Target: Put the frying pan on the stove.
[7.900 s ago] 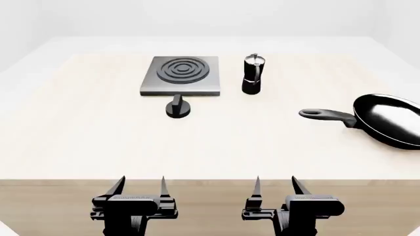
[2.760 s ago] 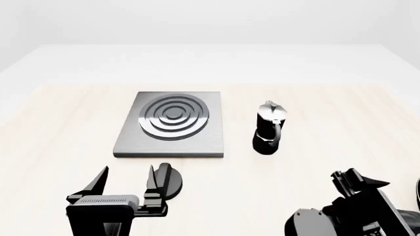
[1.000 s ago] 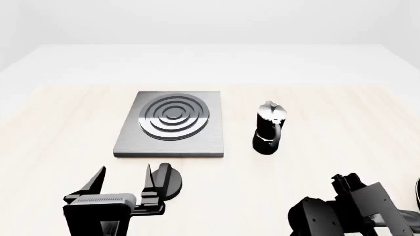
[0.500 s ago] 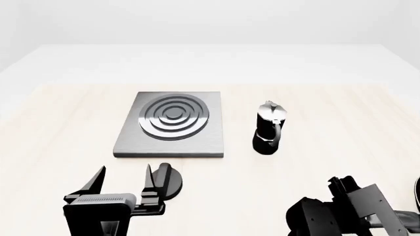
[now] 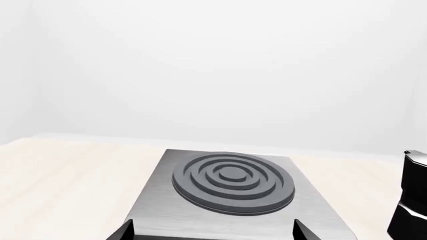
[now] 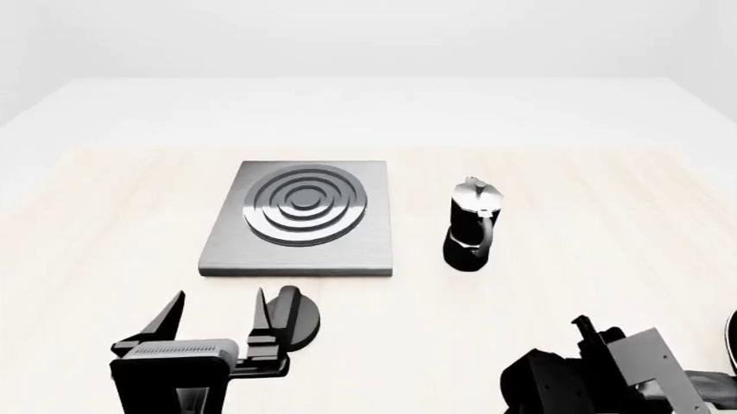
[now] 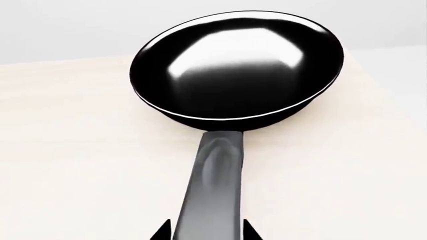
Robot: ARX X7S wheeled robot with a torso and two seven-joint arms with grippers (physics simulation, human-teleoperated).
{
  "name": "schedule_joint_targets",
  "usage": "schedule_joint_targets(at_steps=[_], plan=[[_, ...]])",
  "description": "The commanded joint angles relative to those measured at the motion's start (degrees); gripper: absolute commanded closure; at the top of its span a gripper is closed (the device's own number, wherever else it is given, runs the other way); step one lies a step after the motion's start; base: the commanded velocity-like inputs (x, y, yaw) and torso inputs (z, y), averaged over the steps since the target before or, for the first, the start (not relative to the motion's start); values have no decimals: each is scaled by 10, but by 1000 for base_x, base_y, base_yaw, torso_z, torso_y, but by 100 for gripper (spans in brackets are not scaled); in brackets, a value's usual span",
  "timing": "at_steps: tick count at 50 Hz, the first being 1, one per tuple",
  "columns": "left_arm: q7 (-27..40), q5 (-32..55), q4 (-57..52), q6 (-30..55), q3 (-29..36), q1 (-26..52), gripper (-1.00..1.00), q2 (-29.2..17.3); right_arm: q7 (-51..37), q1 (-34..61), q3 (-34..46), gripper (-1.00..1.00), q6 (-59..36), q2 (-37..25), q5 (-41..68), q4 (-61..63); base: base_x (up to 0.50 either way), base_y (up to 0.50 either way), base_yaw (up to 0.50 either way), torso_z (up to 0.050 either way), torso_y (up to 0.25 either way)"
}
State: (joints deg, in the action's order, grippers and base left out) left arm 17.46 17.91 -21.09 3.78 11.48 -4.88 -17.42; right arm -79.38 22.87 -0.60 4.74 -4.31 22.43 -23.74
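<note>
Frying pan [image 7: 233, 65] — glossy black, lying flat on the pale table [image 6: 576, 172] at the robot's far right; in the head view only a sliver shows at the right edge. Its long handle [image 7: 212, 190] runs back toward the right gripper [image 7: 205, 234].

Right gripper: two fingertips straddle the handle, one on each side, very near or touching it. Whether they press the handle cannot be told from these views.

Left gripper [image 6: 217, 316]: fingers spread, holding nothing, hovering just before the small round knob [image 6: 297, 317] and short of the stove [image 6: 299, 226].

Stove: square grey plate with a dark ringed burner, bare on top, well apart from the pan. Moka pot [image 6: 472, 224] stands just beside its right edge.

Risks, as judged:
- Grip sits far down the handle, well away from the bowl. The pan's weight would lever on the fingers — it may droop or twist in the grasp when lifted.
- A loose or off-centre closure could let the glossy handle slide out.
- The direct path from pan to stove passes the moka pot; a low carry could tip it.
- The pan is nearly as wide as the stove, so a skewed set-down could leave it overhanging.
</note>
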Motion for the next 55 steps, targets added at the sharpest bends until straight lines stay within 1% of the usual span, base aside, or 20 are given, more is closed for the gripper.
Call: schedule_joint_targets(at_steps=[1,27,35,55], plan=[[2,2,0,0,2,1,-100,-2,4,-4,5,100,3,-2,9,0,0,0,0,0,0],[6,5,4,-4,5,3,-100,-6,-12,-35,38,100,-15,-19,-16,91,0,0,0,0,0],[7,4,6,-5,7,4,-100,-6,-17,-46,49,100,-28,-26,-24,135,0,0,0,0,0],[11,6,4,-7,9,3,-100,-10,-6,-62,80,100,-54,-43,-30,230,0,0,0,0,1]])
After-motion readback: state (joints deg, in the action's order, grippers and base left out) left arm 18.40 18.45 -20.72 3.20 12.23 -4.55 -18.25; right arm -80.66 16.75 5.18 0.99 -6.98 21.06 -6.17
